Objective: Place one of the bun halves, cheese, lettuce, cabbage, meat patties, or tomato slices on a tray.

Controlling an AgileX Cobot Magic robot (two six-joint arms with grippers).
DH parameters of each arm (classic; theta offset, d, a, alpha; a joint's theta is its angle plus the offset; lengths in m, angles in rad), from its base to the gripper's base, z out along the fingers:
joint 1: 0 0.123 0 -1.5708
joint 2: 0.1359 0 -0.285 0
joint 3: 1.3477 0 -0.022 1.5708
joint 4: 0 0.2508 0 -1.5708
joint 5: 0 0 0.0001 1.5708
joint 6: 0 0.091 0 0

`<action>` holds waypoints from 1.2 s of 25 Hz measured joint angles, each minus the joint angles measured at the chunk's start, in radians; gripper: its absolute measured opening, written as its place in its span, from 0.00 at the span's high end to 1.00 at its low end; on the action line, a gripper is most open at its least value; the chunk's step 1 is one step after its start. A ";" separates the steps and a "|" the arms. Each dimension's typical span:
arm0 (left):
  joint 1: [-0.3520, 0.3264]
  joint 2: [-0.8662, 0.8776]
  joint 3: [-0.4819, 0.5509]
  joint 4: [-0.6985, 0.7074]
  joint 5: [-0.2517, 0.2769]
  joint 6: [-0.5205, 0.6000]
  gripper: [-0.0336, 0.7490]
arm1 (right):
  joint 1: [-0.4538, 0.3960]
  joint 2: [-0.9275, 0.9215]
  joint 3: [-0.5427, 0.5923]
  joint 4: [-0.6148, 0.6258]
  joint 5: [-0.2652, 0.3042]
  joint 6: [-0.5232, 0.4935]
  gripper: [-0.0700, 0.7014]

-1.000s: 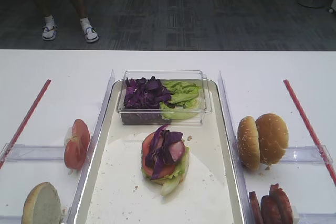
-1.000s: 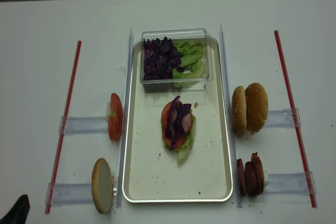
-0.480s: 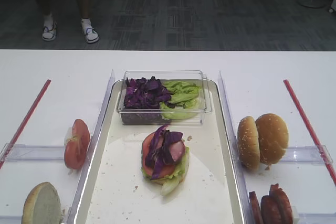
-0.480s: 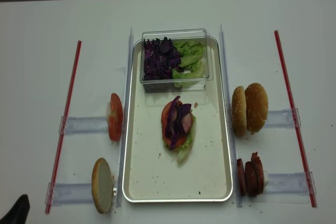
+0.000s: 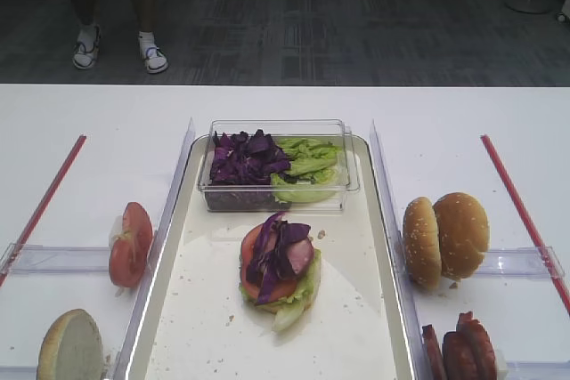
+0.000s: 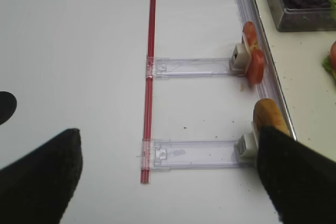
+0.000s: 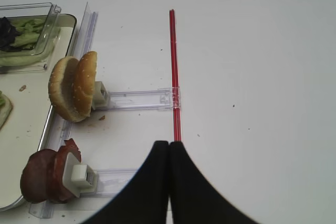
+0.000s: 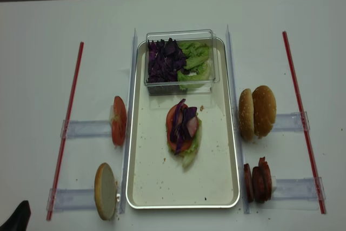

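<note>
The metal tray [image 8: 184, 205] holds a stack of lettuce, tomato and purple cabbage [image 8: 183, 125] at its middle. Left of the tray, tomato slices [image 8: 118, 120] and one bun half [image 8: 105, 190] stand on edge. Right of it stand two bun halves [image 8: 257, 112] and the meat patties [image 8: 257, 181]. No cheese shows. My left gripper [image 6: 170, 182] hangs open and empty over the table, its right finger just next to the bun half [image 6: 269, 116]. My right gripper [image 7: 168, 148] is shut on nothing, right of the patties [image 7: 44, 179].
A clear tub [image 5: 278, 131] with cabbage [image 5: 245, 157] and lettuce [image 5: 307, 166] sits at the tray's far end. Clear plastic rails [image 5: 521, 262] and red strips [image 8: 66, 128] lie on both sides. A person's legs [image 5: 111, 6] stand beyond the table.
Nothing on the table has moved and neither gripper has shifted. The person's legs at the back have stepped slightly to the right.
</note>
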 joint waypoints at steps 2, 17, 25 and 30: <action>0.000 0.000 0.000 0.004 0.000 0.000 0.17 | 0.000 0.000 0.000 0.000 0.000 0.000 0.86; 0.000 0.000 0.000 0.006 0.000 0.000 0.17 | 0.000 0.000 0.000 0.000 0.000 0.000 0.86; 0.000 0.000 0.000 0.006 0.000 0.000 0.17 | 0.000 0.000 0.000 0.000 0.000 -0.002 0.86; 0.000 0.000 0.000 0.006 0.000 0.000 0.17 | 0.000 0.000 0.000 0.000 0.000 -0.002 0.86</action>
